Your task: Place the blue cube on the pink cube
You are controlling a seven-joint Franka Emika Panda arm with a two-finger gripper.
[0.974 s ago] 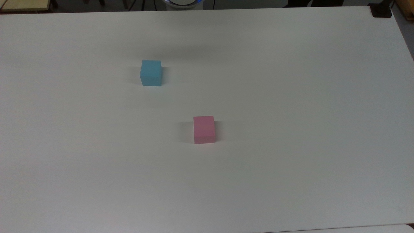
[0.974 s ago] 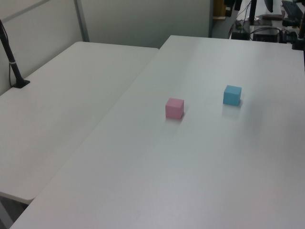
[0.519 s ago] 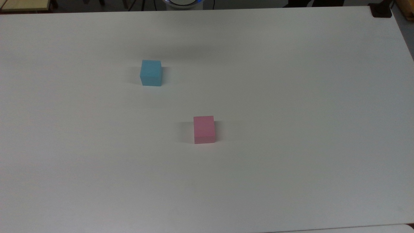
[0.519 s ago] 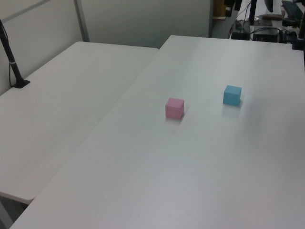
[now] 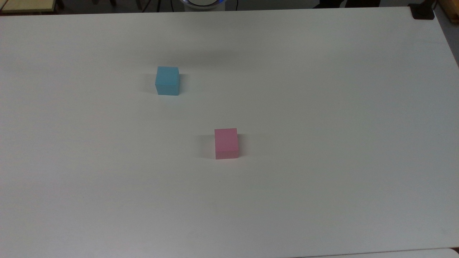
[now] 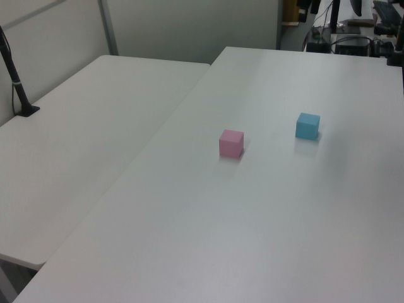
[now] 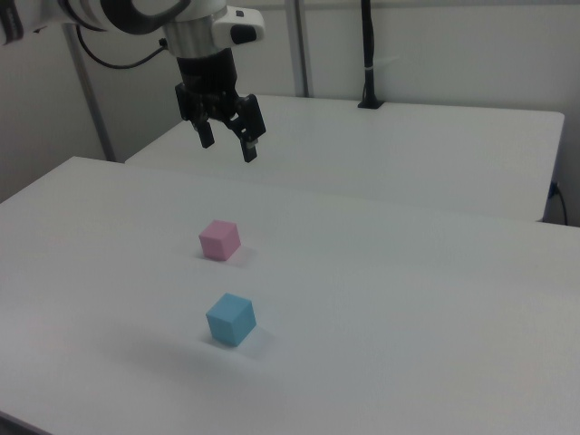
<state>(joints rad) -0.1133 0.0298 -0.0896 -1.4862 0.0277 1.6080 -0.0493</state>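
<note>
The blue cube (image 5: 167,81) sits flat, well apart from the pink cube (image 5: 226,143).

Even, soft indoor light; faint shadows beside both cubes; no glare.

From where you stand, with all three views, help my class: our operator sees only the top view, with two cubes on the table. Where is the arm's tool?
Observer: In the right view the tool hangs in the air above the white table, holding nothing.
Operator: Open or shut?
Observer: Open; its two fingers stand apart, pointing down.
Operator: Which cube is it nearer to?
Observer: In the right view it appears above and beyond the pink cube; the blue cube sits closer to the camera.
</note>
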